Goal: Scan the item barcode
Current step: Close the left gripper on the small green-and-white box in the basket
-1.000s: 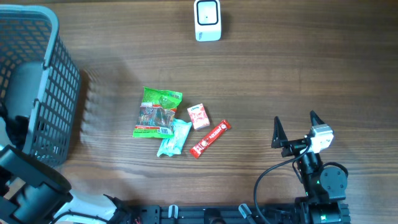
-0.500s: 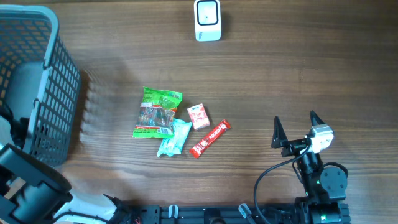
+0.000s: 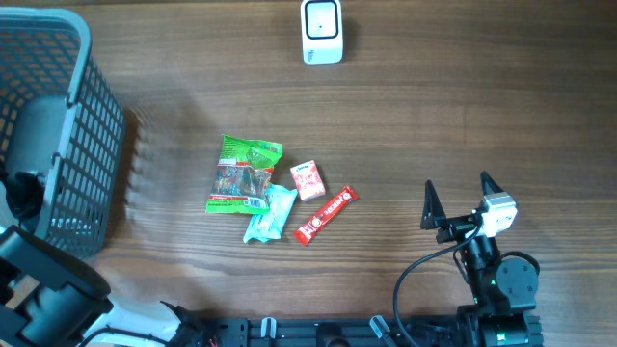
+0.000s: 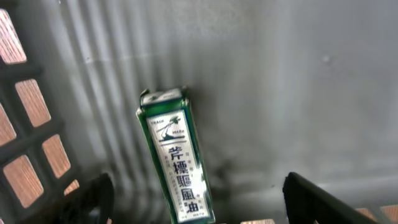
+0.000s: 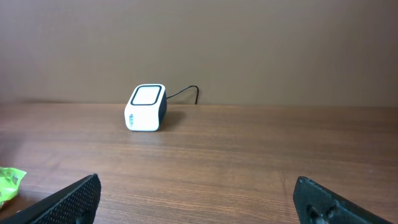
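Note:
A green box with dark Chinese lettering on a white label lies on the grey floor of the basket, seen in the left wrist view. My left gripper is open, its fingers wide apart on either side of the box and not touching it. From overhead the basket hides most of this gripper. The white scanner stands at the table's far edge, and it also shows in the right wrist view as the scanner. My right gripper is open and holds nothing at the front right.
On the table's middle lie a green packet, a teal packet, a small red and white box and a red bar. The scanner's cable runs off behind it.
The left arm's end has shifted slightly inside the basket. The right arm and the items on the table have not moved.

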{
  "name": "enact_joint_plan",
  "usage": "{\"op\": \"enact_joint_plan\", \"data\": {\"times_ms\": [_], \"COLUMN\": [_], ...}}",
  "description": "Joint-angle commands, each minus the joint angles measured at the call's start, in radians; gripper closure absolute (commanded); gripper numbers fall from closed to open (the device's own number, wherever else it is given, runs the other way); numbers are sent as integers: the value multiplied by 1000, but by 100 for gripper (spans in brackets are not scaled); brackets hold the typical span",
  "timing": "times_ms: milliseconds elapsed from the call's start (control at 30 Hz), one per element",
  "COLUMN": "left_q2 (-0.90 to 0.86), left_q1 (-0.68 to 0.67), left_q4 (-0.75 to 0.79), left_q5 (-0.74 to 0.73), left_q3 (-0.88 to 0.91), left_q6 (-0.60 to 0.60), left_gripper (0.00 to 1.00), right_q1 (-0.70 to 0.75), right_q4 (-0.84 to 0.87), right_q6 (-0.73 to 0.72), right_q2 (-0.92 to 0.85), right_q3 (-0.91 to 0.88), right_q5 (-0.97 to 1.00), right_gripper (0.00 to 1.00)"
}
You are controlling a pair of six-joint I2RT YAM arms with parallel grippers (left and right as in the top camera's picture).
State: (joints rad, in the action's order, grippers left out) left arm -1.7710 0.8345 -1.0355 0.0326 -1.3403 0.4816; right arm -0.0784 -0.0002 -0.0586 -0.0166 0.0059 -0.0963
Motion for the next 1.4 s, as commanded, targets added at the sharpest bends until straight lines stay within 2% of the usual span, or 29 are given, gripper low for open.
{"op": "enact_joint_plan", "data": {"times_ms": [0,200,300,367,467,567,633,767,967,1133,1300,1367], "left_q2": [-4,-10,-10,-10,-7,8,17,40,80,157,172,160], "left_q1": [5,5,5,5,6,6,6,6,-1,-38,-47,-47], "left_q4": [13,129,190,224,251,207,167,49,-119,-173,-205,-234], "left_q5": [22,21,21,21,17,18,18,18,17,-17,-17,-18], "left_q3": [23,140,201,227,225,137,67,-147,-465,-574,-570,-558], "left_q6": [-3,-2,12,25,24,24,23,20,20,21,21,22], "left_gripper": [13,13,18,30,44,64,69,71,70,67,51,28], "right_q1": [4,4,4,4,4,4,4,4,4,4,4,4], "right_q4": [3,3,3,3,3,3,3,3,3,3,3,3], "right_q6": [5,5,6,5,5,5,5,5,5,5,5,5], "right_q2": [3,3,3,3,3,3,3,3,3,3,3,3], "right_q3": [-1,-1,-1,-1,-1,-1,-1,-1,-1,-1,-1,-1], "right_q5": [10,10,10,10,10,10,10,10,10,10,10,10], "right_gripper": [0,0,0,0,0,0,0,0,0,0,0,0]}}
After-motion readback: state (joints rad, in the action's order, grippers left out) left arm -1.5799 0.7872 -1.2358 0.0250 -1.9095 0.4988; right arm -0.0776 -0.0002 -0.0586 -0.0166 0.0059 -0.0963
